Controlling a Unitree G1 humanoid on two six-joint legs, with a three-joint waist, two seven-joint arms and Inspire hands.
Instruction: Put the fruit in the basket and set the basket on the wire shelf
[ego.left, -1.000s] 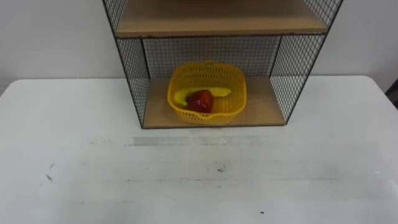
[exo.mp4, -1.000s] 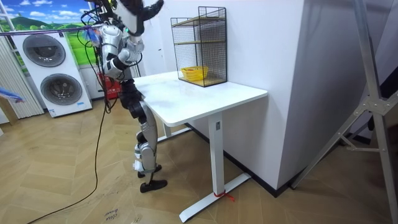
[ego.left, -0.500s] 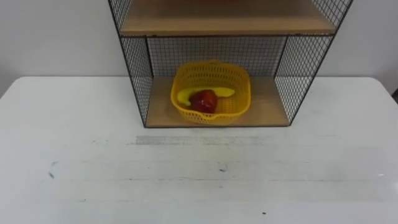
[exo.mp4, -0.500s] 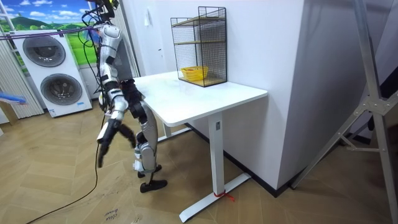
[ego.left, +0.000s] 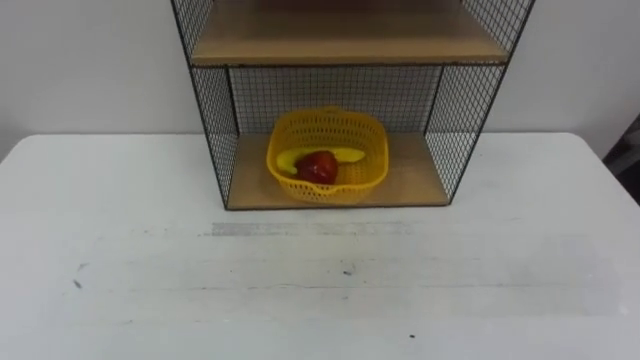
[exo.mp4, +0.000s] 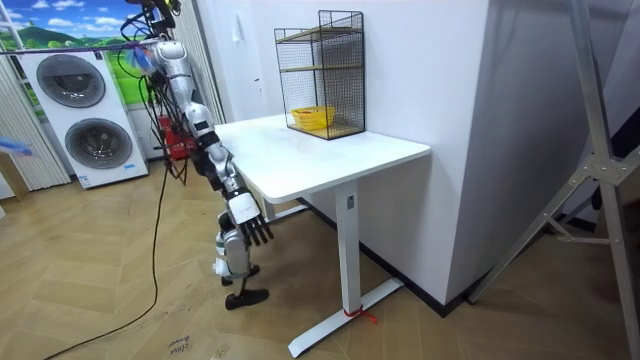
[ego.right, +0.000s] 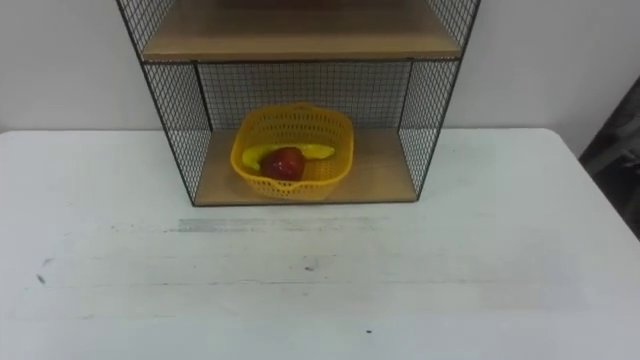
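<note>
The yellow basket (ego.left: 330, 187) stands on the bottom wooden board of the black wire shelf (ego.left: 410, 183), left of the board's middle. Inside it lie a red apple (ego.left: 318, 166) and a yellow banana (ego.left: 346, 155) behind the apple. Nothing touches the basket. In the room view I stand at the end of the white table (exo.mp4: 330, 150) on the room view's left, facing the shelf (exo.mp4: 322, 70). My right hand (exo.mp4: 247, 212) hangs low beside the table's edge with straight fingers and holds nothing.
The shelf stands at the table's far edge against a white wall, with a second wooden board (ego.left: 345, 40) above the basket. Small dark marks dot the tabletop (ego.left: 300, 290). Washing machines (exo.mp4: 85, 120) stand behind me on the wooden floor.
My arm has come down from head height to hang by the table's edge. The eye view has shifted slightly with the camera. The basket and fruit have not moved.
</note>
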